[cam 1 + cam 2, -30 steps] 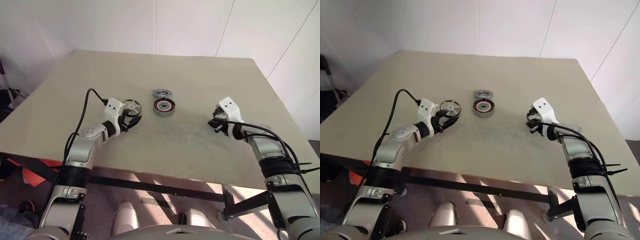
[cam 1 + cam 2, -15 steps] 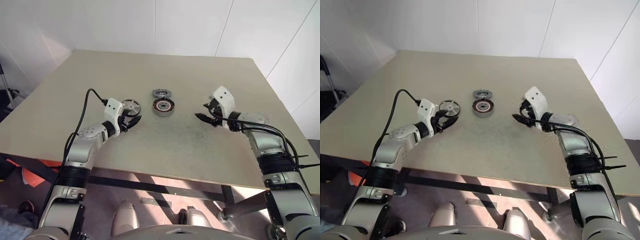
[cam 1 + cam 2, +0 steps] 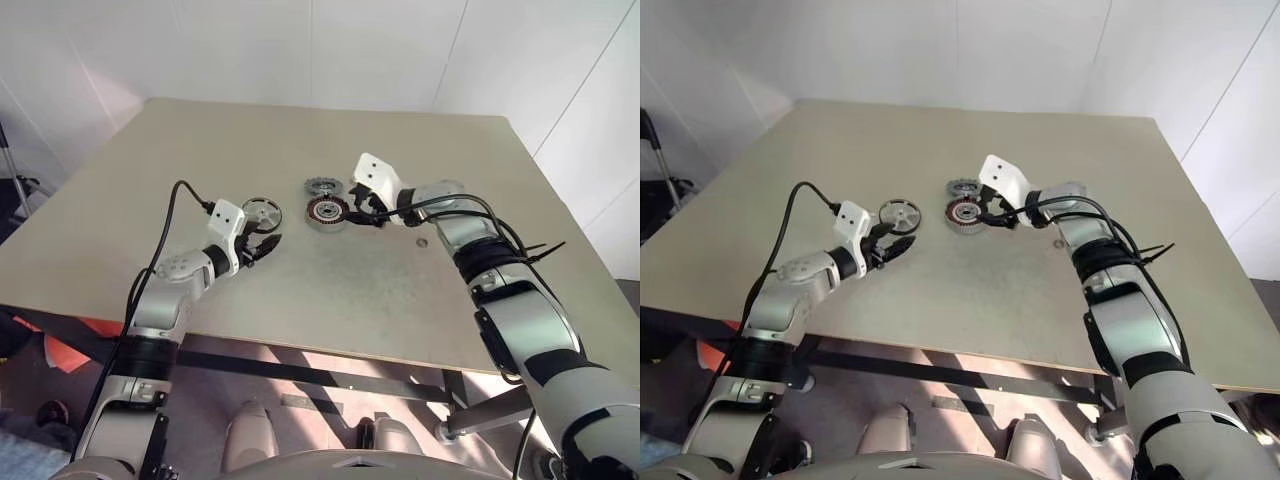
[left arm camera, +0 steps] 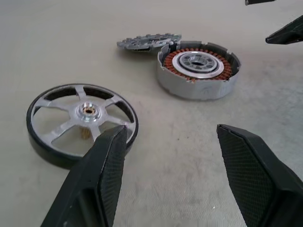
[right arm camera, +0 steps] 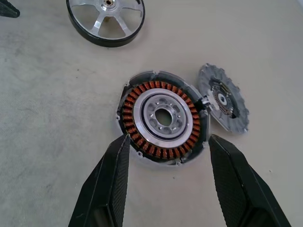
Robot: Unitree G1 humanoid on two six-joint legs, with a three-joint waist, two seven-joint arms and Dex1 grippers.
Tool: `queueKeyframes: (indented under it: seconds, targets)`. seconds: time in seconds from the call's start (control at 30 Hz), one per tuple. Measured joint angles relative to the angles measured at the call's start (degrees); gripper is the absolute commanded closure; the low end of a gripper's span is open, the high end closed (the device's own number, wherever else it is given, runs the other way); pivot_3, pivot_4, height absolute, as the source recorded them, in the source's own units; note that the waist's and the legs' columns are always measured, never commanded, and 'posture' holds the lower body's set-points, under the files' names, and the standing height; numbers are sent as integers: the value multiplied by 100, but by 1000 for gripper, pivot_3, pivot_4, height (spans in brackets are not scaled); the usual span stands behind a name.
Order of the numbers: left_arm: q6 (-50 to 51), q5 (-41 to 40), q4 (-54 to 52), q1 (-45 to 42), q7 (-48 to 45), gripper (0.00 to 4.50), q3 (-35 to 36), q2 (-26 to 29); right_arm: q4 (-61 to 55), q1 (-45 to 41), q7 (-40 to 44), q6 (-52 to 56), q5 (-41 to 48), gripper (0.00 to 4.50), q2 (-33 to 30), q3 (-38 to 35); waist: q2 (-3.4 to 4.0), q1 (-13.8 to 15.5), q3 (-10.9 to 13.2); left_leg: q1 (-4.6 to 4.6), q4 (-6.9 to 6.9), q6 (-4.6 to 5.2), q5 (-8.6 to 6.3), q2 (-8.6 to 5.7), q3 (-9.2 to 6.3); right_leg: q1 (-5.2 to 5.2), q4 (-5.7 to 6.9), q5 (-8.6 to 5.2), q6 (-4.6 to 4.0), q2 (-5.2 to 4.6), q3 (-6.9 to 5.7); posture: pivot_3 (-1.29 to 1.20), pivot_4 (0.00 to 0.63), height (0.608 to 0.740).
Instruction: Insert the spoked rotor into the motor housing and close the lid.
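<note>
Nothing is judged done yet: all three parts lie loose and separate on the table (image 3: 420, 300).

The motor housing (image 5: 162, 118) sits near the table's middle, open at the top. A ring of copper-red windings and a silvery centre hub are seen inside; no rotor is seated in it.

The spoked rotor (image 4: 81, 122) lies flat to the left of the housing, a clear gap between them.

The lid (image 5: 223, 103) rests at the far side of the housing, its edge touching or just overlapping the housing's rim; which cannot be told.

Left pincer (image 4: 168, 163): fingers apart, nothing held, set just near of the rotor, one fingertip at its rim.

Right pincer (image 5: 169, 163): fingers apart, nothing held, poised over the housing with a finger to either side.

Left to do, as judged: rotor to be picked up and dropped into the housing, then the lid placed on top.
</note>
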Motion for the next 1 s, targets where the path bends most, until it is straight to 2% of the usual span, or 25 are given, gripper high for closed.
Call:
queueKeyframes:
  seconds: [0.27, 0.53, 0.83, 0.93, 1.0]
  targets:
    - [110, -13, -307, 166, 161, 1298, 150, 97, 871, -92, 98, -653, -449, 1574, 258, 237, 1, -8, 2, 3, 2, -1, 0, 5, -2, 2, 5, 0, -1, 0, -7, 0, 0, 740]
    - [139, -14, -359, 206, 165, 1298, 155, 86, 1456, -412, -415, -652, -596, 1574, 649, 202, 2, -45, 2, 8, 4, -4, 2, 9, -2, 1, 22, -1, -2, 1, -7, 0, 0, 740]
    - [145, -14, -358, 130, 160, 1298, 159, 101, 1623, -422, -536, -379, -560, 1574, 838, -37, 3, -81, 2, 11, 5, -4, 2, 10, -2, 2, 23, -3, -5, 2, -8, 0, 0, 740]
    - [147, -14, -358, 128, 160, 1298, 160, 101, 1623, -424, -536, -315, -561, 2190, 853, -80, 3, -85, 2, 13, 4, -4, 2, 10, -3, 3, 29, -3, -6, 2, -8, 0, 0, 740]
    - [148, -14, -358, 128, 160, 1298, 160, 101, 1613, -426, -457, -319, -562, 2845, 855, -89, 3, -87, 2, 16, 5, -4, 2, 10, -3, 5, 30, -3, -6, 2, -8, 0, 0, 740]
